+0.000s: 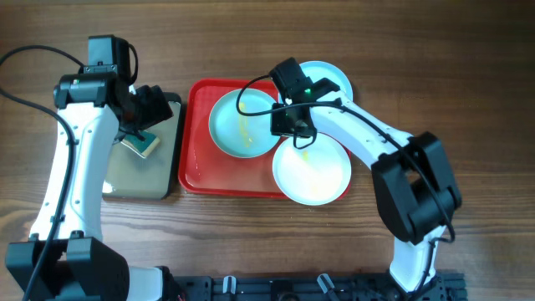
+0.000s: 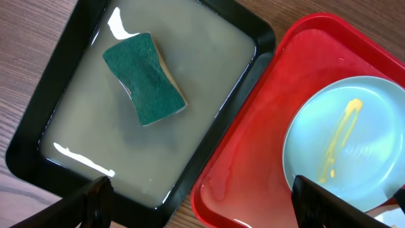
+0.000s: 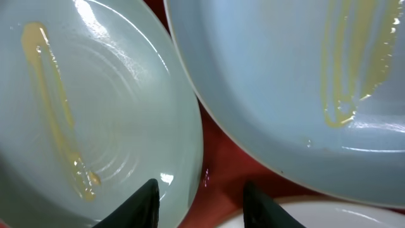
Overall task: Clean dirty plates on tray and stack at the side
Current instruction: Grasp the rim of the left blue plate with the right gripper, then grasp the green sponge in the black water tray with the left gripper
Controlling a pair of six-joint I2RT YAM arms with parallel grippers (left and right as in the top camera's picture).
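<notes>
The red tray (image 1: 194, 159) lies flat, its floor wet and glossy; a pale aqua plate (image 1: 238, 125) sits inside, streaked yellow; a whiter plate (image 1: 322, 177), also smeared, overlaps its near right corner; a third plate (image 1: 337, 79) lies beyond.

Bright, even light falls from overhead, leaving only faint soft shadows on the wooden table (image 1: 485, 75), white glare streaks on the murky water (image 2: 190, 95) in the black tray (image 2: 25, 149) at the left and a sheen on the plates (image 3: 95, 95), which look slightly blurred up close
</notes>
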